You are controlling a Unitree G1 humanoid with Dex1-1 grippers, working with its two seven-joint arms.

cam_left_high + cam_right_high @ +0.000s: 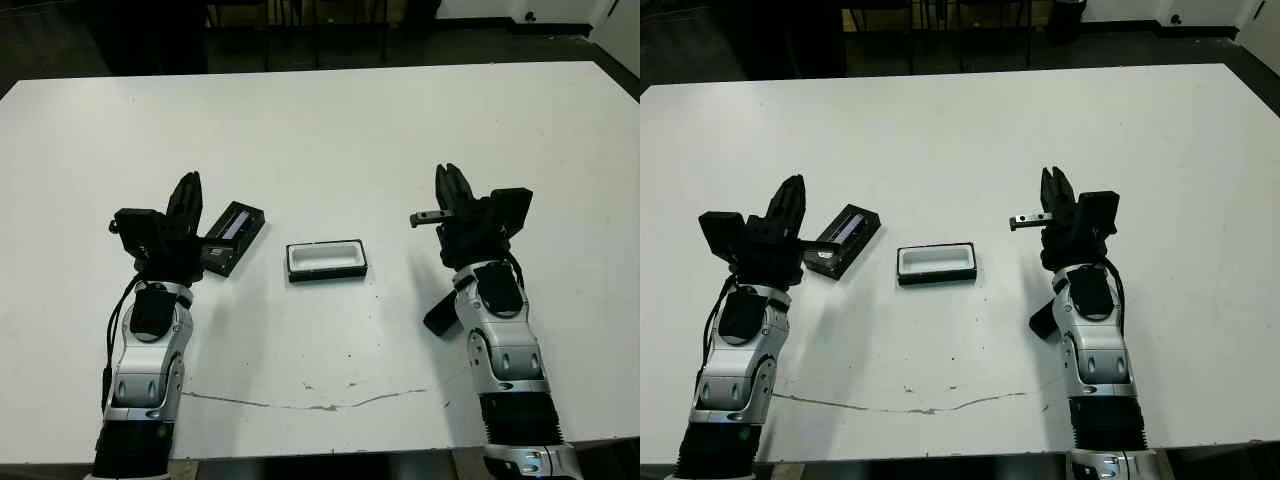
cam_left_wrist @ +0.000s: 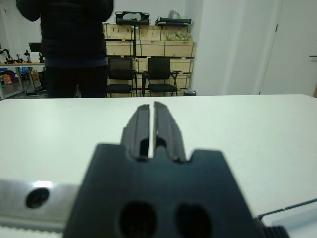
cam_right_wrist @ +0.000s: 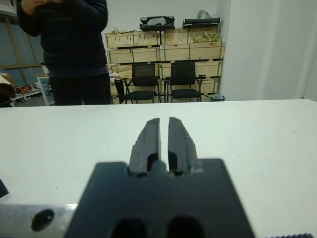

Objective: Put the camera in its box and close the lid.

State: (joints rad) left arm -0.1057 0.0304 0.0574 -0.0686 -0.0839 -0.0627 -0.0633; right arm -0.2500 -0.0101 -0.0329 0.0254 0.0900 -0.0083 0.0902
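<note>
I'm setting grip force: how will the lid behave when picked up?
The lid looks thin and flat, so it is probably light and stiff. Its glossy strip suggests a smooth surface that may slip. Lying flat on the table, it likely slides when pushed rather than tipping.

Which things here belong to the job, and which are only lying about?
Job: box, lid, camera beside the right forearm.
Not the job: chairs, wooden crates, standing person, all in the background.
</note>
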